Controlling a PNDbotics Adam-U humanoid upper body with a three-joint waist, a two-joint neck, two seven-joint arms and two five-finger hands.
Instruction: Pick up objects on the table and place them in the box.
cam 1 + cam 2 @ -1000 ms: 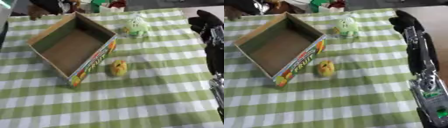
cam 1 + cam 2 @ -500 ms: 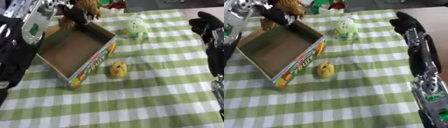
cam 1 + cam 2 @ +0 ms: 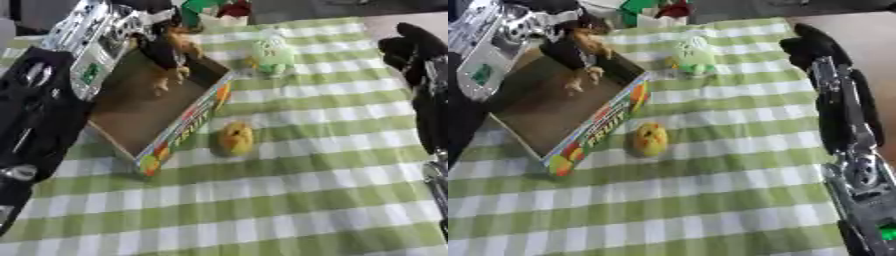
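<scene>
While the left robot hand (image 3: 162, 42) curled round a brown plush toy (image 3: 588, 47) over the box (image 3: 188, 117) at upper left, it looked soft, light, best gripped mid-body.

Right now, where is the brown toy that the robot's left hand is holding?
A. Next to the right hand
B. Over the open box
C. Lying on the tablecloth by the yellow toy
B: the left hand holds the brown toy above the box.
</scene>
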